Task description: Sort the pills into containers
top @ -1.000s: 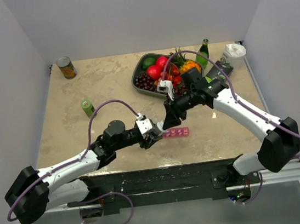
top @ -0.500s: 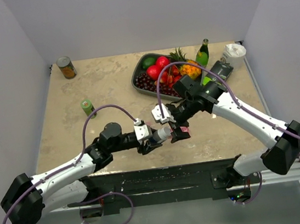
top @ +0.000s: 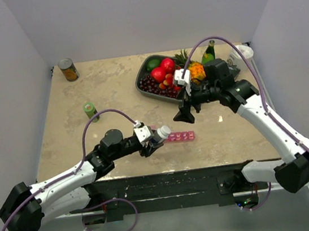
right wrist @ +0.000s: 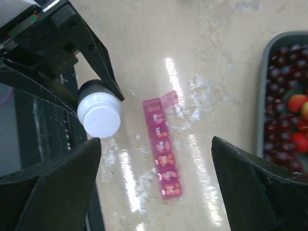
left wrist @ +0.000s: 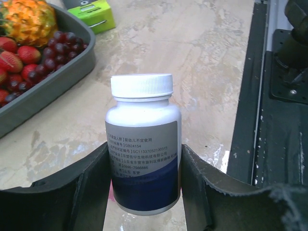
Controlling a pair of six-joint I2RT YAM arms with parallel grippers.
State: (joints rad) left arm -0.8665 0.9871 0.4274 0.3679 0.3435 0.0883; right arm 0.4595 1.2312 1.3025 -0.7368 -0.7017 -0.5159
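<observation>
The containers are a pink strip of small lidded compartments lying flat near the table's front edge. In the right wrist view the containers show orange pills through the lids, and the end lid nearest the bottle stands flipped open. My left gripper is shut on a white pill bottle with a white cap, just left of the strip. The bottle sits squeezed between the fingers of the left gripper. My right gripper hovers open above the strip, and this right gripper holds nothing.
A grey fruit tray stands behind the strip, with a green glass bottle beside it. A tin can is at the back left and a small green can at mid left. The black front rail runs close to the bottle.
My right gripper went from shut at the bottle's top to wide open and drew back up and to the right. The left gripper still holds the bottle, shifted slightly left.
</observation>
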